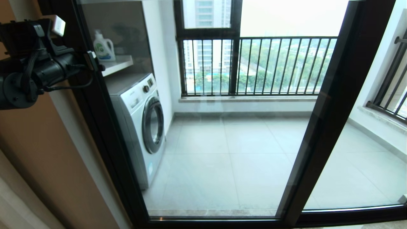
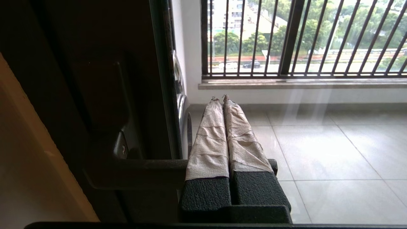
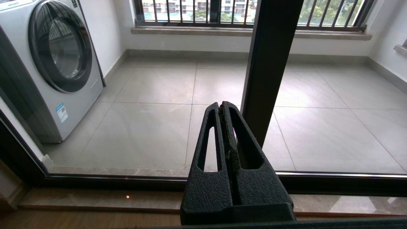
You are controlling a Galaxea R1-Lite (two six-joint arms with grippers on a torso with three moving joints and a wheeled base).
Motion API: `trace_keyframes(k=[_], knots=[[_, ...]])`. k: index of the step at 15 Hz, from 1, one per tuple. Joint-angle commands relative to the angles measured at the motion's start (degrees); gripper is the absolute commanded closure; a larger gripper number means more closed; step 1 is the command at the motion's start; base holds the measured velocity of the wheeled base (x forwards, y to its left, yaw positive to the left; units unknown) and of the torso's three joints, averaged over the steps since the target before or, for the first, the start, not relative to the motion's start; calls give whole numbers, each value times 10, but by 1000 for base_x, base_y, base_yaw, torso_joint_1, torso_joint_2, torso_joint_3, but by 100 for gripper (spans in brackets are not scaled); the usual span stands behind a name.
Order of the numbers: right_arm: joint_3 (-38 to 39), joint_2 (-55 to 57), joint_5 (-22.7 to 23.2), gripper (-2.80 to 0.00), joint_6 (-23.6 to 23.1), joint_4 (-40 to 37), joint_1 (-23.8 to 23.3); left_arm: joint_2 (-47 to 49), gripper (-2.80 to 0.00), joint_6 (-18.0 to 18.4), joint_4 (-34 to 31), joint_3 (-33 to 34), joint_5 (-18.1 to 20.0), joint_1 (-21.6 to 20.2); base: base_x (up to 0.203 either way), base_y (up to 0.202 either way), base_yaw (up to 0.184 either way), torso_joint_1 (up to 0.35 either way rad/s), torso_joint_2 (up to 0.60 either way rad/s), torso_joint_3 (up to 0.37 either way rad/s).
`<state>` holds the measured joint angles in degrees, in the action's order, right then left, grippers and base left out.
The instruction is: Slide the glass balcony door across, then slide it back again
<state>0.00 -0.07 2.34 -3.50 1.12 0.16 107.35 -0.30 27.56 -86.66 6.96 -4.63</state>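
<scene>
Glass balcony door (image 1: 206,133) spanning the left of the opening, left gripper (image 2: 222,98) with fingers together beside its latch handle (image 2: 136,171), right gripper (image 3: 222,106) pinched together low near the sill, washing machine (image 1: 140,124) and grey tiled floor (image 1: 222,165) beyond, barred railing (image 1: 254,63) far.

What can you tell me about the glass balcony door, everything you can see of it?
The glass balcony door is a tall clear pane in a slim black metal frame, standing upright in its floor track. Its left upright meets the wall-side jamb, so it looks closed; its right upright overlaps a second glazed panel. A small black latch handle sits on the left upright. The left gripper, shut, is beside that handle; contact is unclear.
</scene>
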Motion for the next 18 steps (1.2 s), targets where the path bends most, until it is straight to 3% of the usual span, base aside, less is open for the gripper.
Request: trace_keyframes(k=[1, 5, 8, 14, 18], knots=[[7, 1, 0, 0, -1, 0, 0, -3, 0, 0, 2, 4, 0, 0, 0, 0, 0, 0, 0, 0], [7, 1, 0, 0, 0, 0, 0, -36, 0, 0, -1, -16, 1, 0, 0, 0, 0, 0, 0, 0], [7, 1, 0, 0, 0, 0, 0, -119, 0, -6, -12, 2, 5, 1, 0, 0, 0, 0, 0, 0], [7, 1, 0, 0, 0, 0, 0, -421, 0, -54, -54, 218, 48, 1, 0, 0, 0, 0, 0, 0], [7, 1, 0, 0, -1, 0, 0, -639, 0, -67, -152, 316, 96, 1, 0, 0, 0, 0, 0, 0]])
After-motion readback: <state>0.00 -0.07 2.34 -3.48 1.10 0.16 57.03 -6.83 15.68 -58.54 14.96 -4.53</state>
